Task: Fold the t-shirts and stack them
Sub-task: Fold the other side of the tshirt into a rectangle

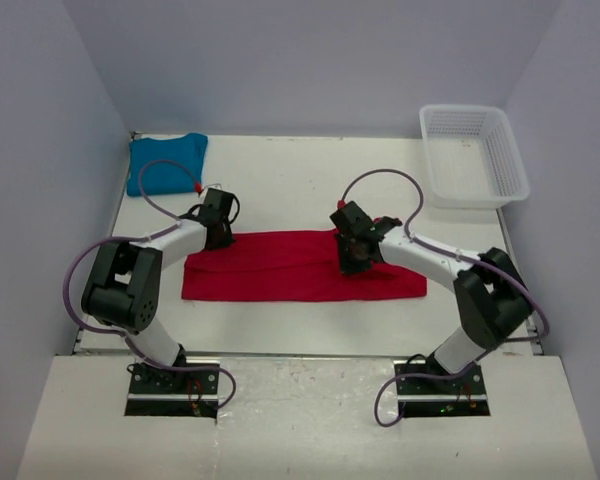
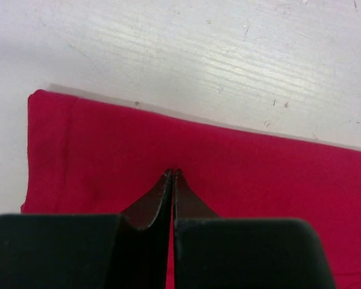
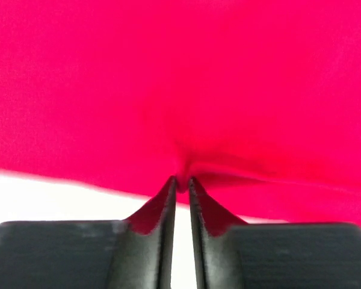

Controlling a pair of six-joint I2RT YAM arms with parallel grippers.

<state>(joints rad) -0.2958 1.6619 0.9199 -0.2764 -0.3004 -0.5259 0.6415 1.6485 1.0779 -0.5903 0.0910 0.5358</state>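
The red t-shirt [image 1: 300, 266] lies folded into a long flat strip across the middle of the table. The teal-blue t-shirt [image 1: 167, 162] lies folded at the back left corner. My left gripper [image 1: 218, 236] is over the strip's left end. In the left wrist view its jaws [image 2: 172, 173] are shut over flat red cloth [image 2: 259, 174], with nothing seen between them. My right gripper [image 1: 355, 262] is at the strip's right half. In the right wrist view its jaws [image 3: 183, 180] are shut on a pinch of red cloth [image 3: 186, 90], which puckers at the tips.
A white mesh basket [image 1: 507, 158] stands at the back right corner. Grey walls close in the table on the left, back and right. Bare white table [image 2: 228, 54] shows beyond the red strip's far edge.
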